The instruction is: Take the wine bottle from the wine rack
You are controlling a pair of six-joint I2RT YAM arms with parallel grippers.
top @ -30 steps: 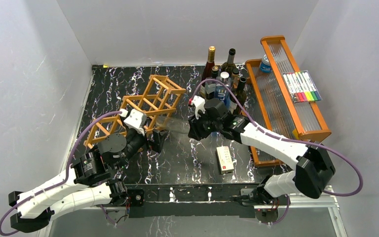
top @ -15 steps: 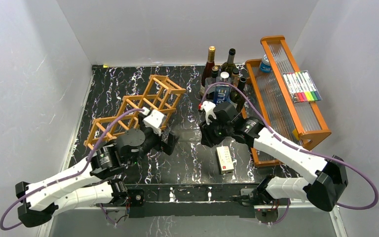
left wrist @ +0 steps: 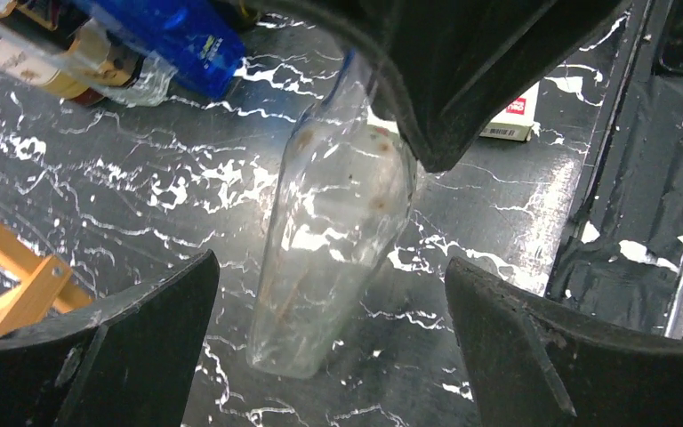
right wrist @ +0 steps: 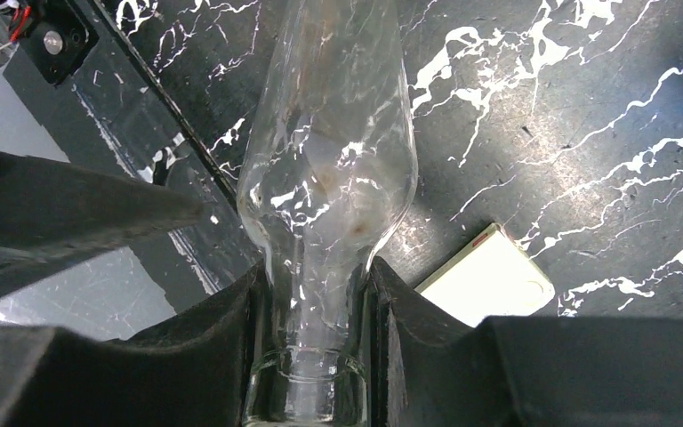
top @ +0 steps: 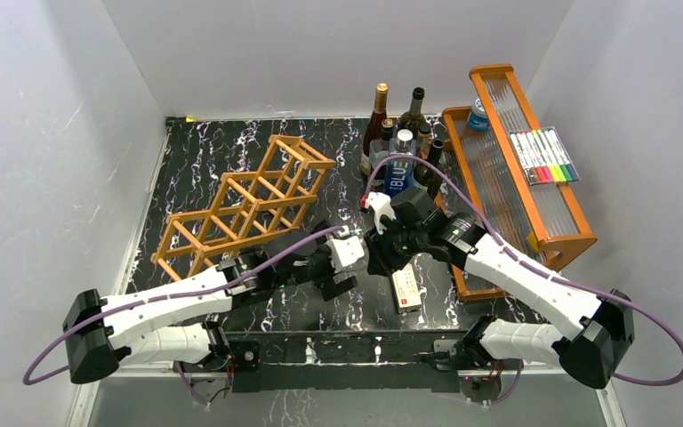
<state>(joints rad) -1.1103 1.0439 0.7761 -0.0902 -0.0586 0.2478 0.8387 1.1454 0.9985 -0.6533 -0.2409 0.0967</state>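
bottle (right wrist: 329, 169) farther from rack (top: 247, 201), in right jaws

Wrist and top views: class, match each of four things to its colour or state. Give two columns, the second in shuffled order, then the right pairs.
Column one:
1 wine bottle
2 wine rack
3 left gripper
4 right gripper

Column two:
A shut on the bottle's neck
B clear glass
C wide open
D orange-brown wood

Pairs: 1-B, 2-D, 3-C, 4-A
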